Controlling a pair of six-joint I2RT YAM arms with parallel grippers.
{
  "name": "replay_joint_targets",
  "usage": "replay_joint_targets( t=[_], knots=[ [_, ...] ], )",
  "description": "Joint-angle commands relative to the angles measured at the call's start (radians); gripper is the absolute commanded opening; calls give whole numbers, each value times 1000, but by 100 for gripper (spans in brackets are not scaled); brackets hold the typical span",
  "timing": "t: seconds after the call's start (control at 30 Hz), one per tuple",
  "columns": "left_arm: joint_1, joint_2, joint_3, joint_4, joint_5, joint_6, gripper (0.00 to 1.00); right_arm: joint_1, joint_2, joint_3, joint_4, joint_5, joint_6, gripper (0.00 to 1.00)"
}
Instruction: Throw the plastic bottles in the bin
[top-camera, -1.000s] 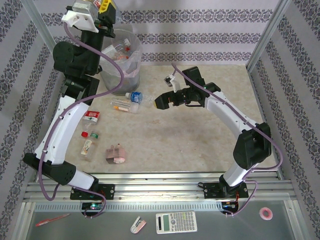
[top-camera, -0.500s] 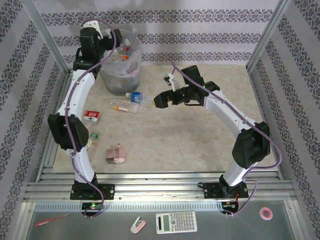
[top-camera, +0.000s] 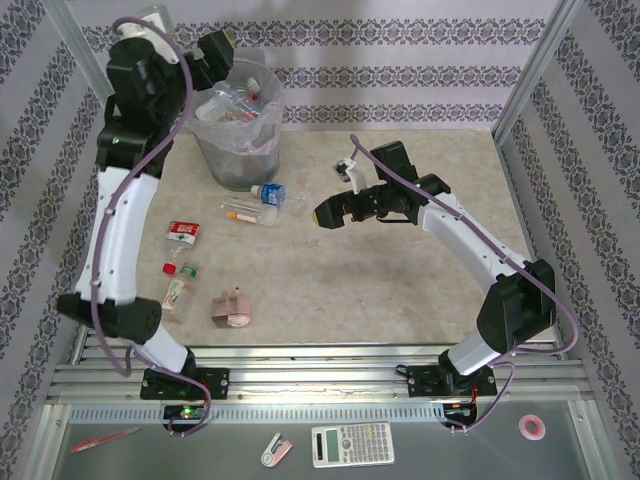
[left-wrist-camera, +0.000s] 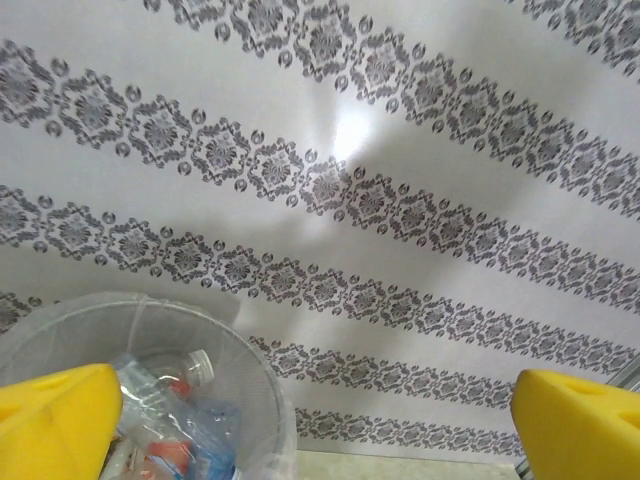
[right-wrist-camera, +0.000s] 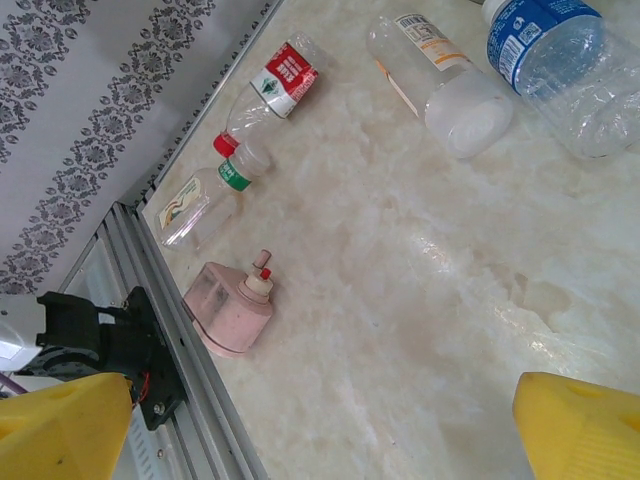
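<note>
The bin (top-camera: 268, 140) stands at the back left and holds several plastic bottles (top-camera: 232, 102). My left gripper (top-camera: 218, 44) hangs open above its left rim with nothing between its yellow fingers (left-wrist-camera: 55, 420). From the left wrist, the bin (left-wrist-camera: 262, 400) and the bottles (left-wrist-camera: 165, 400) in it lie below. On the table lie a blue-label bottle (top-camera: 270, 193), a clear bottle (top-camera: 246, 212), a red-label bottle (top-camera: 182, 232) and a green-band bottle (top-camera: 178, 290). My right gripper (top-camera: 330, 212) hovers open right of the blue-label bottle (right-wrist-camera: 550, 60). The right wrist view also shows the clear bottle (right-wrist-camera: 440, 80), the red-label bottle (right-wrist-camera: 280, 80) and the green-band bottle (right-wrist-camera: 205, 195).
A small pink lumpy object (top-camera: 232, 308) sits near the table's front edge, the same pink object (right-wrist-camera: 230, 310) appearing in the right wrist view beside the metal rail (right-wrist-camera: 150, 260). Patterned walls enclose the table on three sides. A calculator (top-camera: 352, 444) lies in front of the arm bases.
My left gripper has opened above the bin and the left arm has swung back to the left. My right gripper has shifted slightly toward the near side, still open.
</note>
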Motion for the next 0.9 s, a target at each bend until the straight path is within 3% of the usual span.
replay_joint_targets(
  t=[0.0,0.27,0.47,0.87],
  knots=[
    [-7,-32,-109,-56,-44,-31,100,9,-30,-10,-14,-32,-31,98],
    [-34,-152,-288,-116,-118,-113,100,11,-68,-63,-10,-35,-39,98],
    [-48,-146,-313,-243,-121,-210,100,9,-86,-84,-10,-37,-43,98],
    [-53,-152,-412,-329,-100,-385,100,3,-110,-109,-14,-40,-54,98]
  ],
)
